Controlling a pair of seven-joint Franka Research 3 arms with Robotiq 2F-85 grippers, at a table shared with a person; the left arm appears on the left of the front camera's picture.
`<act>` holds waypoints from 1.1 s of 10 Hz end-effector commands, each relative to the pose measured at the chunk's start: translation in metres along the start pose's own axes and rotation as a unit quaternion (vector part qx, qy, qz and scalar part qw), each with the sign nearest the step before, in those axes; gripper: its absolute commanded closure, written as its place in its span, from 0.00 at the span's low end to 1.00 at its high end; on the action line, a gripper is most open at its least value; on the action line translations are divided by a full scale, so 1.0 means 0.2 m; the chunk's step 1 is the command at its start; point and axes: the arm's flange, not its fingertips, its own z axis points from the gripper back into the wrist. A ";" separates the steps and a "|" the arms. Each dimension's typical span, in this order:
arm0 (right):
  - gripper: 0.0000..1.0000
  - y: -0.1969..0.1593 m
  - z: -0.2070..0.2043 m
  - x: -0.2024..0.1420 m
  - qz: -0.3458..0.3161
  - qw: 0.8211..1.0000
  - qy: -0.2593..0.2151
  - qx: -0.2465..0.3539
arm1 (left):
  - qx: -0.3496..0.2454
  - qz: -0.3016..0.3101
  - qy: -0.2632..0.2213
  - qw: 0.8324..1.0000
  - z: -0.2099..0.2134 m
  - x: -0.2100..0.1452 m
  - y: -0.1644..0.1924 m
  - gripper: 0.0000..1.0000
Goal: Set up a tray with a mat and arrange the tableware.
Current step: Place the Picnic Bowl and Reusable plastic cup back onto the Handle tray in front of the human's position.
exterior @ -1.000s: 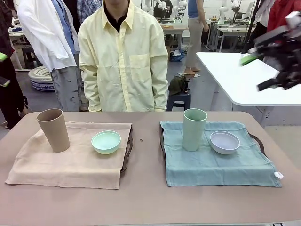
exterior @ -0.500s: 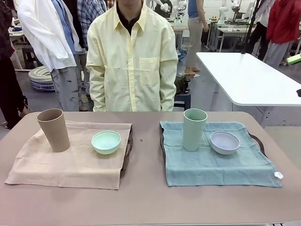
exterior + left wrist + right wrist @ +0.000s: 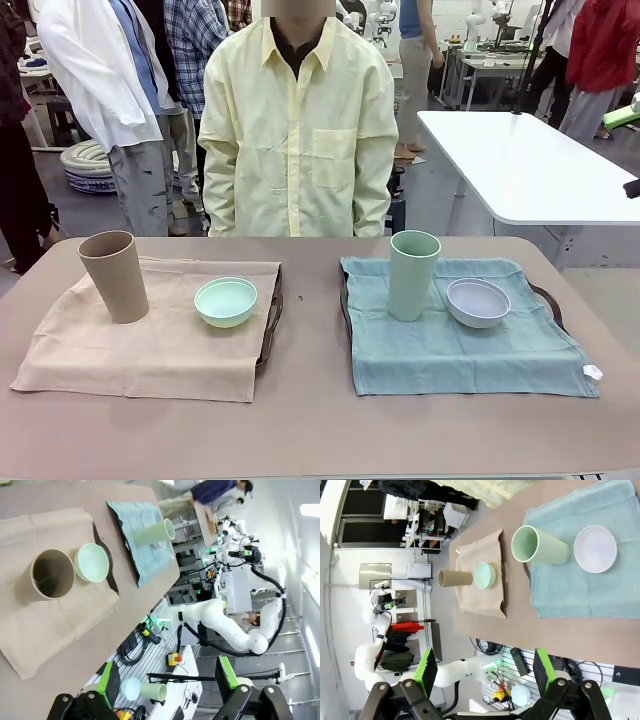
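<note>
The left gripper (image 3: 167,690) hangs high above the table, jaws spread wide and empty. Far beyond its green-padded fingers (image 3: 106,684) stands the tan-brown tumbler (image 3: 45,579) on a beige mat (image 3: 45,630), the mint green bowl (image 3: 92,562) just beside it. Farther off, the pale green tumbler (image 3: 154,532) stands on a blue-green mat (image 3: 142,545).

I see the brown table (image 3: 310,420) running the full width of the front view, rounded at its far corners. Directly on it lie two dark trays, side by side and apart. The left tray (image 3: 272,325) is draped with a tan mat (image 3: 140,350) (mat overhangs onto the tabletop at left and near edges). The right tray (image 3: 545,298) carries a teal mat (image 3: 460,350), a white tag at its near right corner. Bare tabletop between them and along the near edge.
</note>
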 end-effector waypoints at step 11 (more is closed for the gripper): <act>0.00 -0.83 0.32 0.28 -0.040 0.978 0.138 0.150 | -0.191 0.156 -0.008 0.969 0.04 -0.03 0.48 0.00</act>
